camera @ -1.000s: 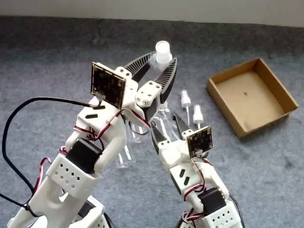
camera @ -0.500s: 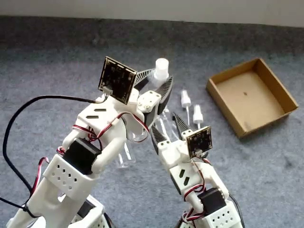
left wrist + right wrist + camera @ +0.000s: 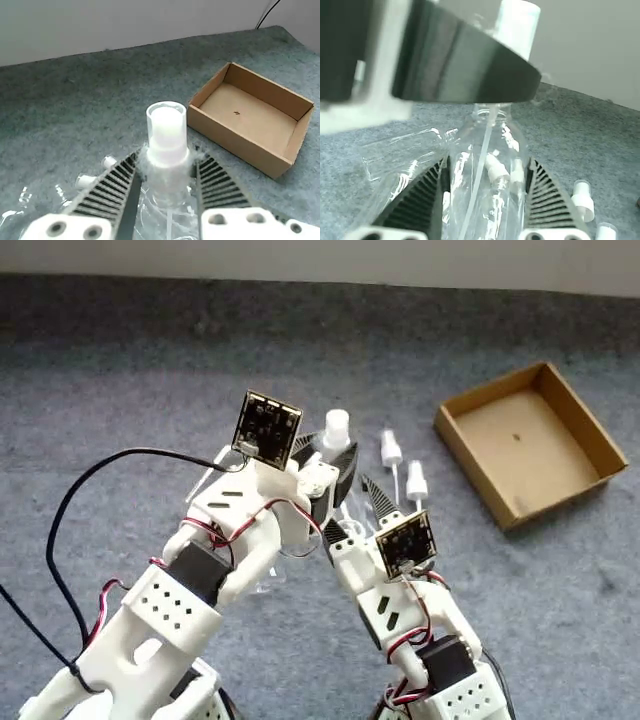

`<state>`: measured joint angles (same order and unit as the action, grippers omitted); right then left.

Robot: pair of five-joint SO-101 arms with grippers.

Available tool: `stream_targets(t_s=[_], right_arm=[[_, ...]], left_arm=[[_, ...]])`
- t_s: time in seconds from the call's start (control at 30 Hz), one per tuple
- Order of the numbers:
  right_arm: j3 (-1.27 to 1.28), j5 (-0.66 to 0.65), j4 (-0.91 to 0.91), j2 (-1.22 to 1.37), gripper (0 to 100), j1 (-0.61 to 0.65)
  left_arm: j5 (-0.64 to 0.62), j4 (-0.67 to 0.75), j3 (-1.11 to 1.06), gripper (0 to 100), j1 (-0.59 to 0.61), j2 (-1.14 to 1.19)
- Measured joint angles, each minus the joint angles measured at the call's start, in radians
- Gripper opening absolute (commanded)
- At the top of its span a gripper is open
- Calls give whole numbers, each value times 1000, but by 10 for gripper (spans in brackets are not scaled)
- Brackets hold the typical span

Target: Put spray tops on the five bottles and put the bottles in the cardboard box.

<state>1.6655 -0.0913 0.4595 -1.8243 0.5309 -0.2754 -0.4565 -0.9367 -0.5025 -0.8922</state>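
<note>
My left gripper [image 3: 335, 447] [image 3: 167, 157] is shut on a white spray top [image 3: 336, 427] [image 3: 166, 131], held upright. Directly beneath it my right gripper [image 3: 352, 512] [image 3: 487, 165] is shut on a clear bottle [image 3: 487, 150] standing upright. The spray top's thin tube [image 3: 482, 150] hangs down through the bottle's neck, while its white head [image 3: 518, 25] stays above the left gripper's black finger. The open cardboard box [image 3: 520, 445] [image 3: 250, 112] lies to the right with nothing in it.
Two loose spray tops [image 3: 391, 450] [image 3: 417, 480] lie between the grippers and the box. Other clear bottles lie on the grey carpet by the left arm [image 3: 265, 575] [image 3: 400, 150] [image 3: 20, 200]. A black cable [image 3: 60, 530] loops at the left.
The left gripper has come down and nearer with the spray top, bringing it over the bottle in the right gripper. The right arm has barely shifted.
</note>
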Motion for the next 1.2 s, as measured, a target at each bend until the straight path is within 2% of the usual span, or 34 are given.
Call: stream_targets(t_s=[0.23,0.57,1.03,1.2], right_arm=[[0,61,0,2,81,0],[2,72,2,2,81,-21],[2,72,2,2,81,-44],[2,72,3,3,81,-49]], left_arm=[[-25,0,-18,10,-2,-3],[-23,9,-57,14,-12,-14],[-23,-80,-54,16,-74,-32],[11,-81,-54,128,-80,-32]])
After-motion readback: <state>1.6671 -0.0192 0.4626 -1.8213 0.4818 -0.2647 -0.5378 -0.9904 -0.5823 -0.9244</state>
